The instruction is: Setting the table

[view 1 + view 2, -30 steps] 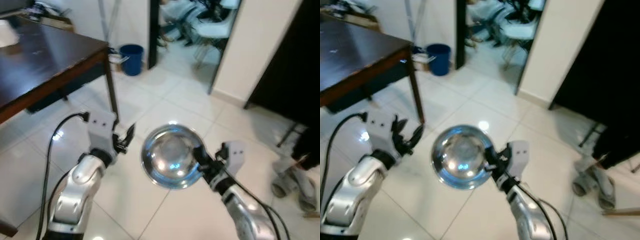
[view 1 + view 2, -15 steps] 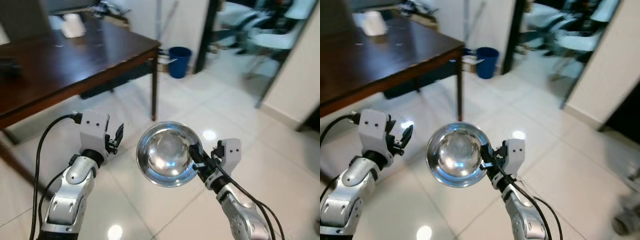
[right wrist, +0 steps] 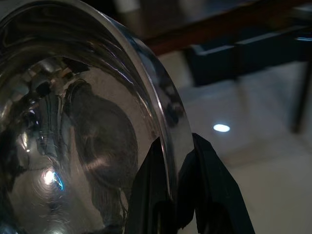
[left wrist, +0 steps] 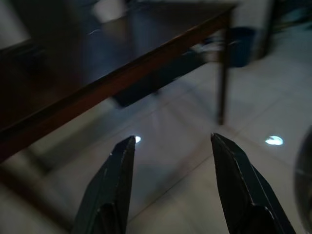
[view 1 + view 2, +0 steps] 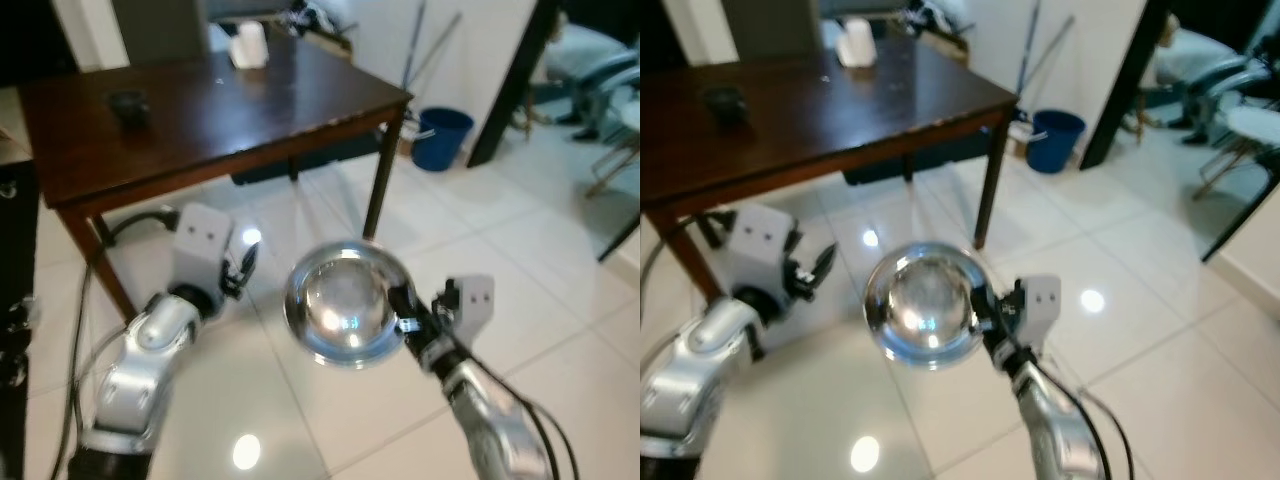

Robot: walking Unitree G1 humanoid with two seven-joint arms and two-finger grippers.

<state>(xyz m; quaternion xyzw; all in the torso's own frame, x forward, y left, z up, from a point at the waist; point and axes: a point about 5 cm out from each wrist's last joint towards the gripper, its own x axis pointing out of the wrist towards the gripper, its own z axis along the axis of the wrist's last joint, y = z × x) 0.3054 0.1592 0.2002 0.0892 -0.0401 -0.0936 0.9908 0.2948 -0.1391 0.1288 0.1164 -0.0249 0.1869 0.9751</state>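
1. a dark wooden table [image 5: 200, 110] is seen at the far left of the scene, standing on a glossy white tiled floor [image 5: 520, 250].
2. a small dark object [image 5: 128, 101] is seen on the table's left part, and a white object [image 5: 250, 45] stands at its far edge; what either one is cannot be told.
3. the left gripper [image 5: 243, 272] is held above the floor, near the table's near edge and left of its right front leg [image 5: 382, 170].
4. its two black fingers [image 4: 113, 187] are seen spread apart in the left wrist view, with nothing between them.
5. a shiny steel bowl [image 5: 345, 303] is held in the air at the middle of the scene, just right of the left gripper and apart from it, with its hollow side turned toward the camera.
6. the bowl is not on the table; it is held above the floor, nearer than the table's right front leg.
7. the right gripper [image 3: 174, 168] is pinched on the bowl's right rim, one finger inside the bowl and one outside, as shown in the right wrist view.
8. a blue bin [image 5: 441, 138] is seen on the floor at the far right of the table, beside a white wall.
9. a dark doorway [image 5: 510, 80] is seen further right, with pale chairs [image 5: 610, 95] beyond it.
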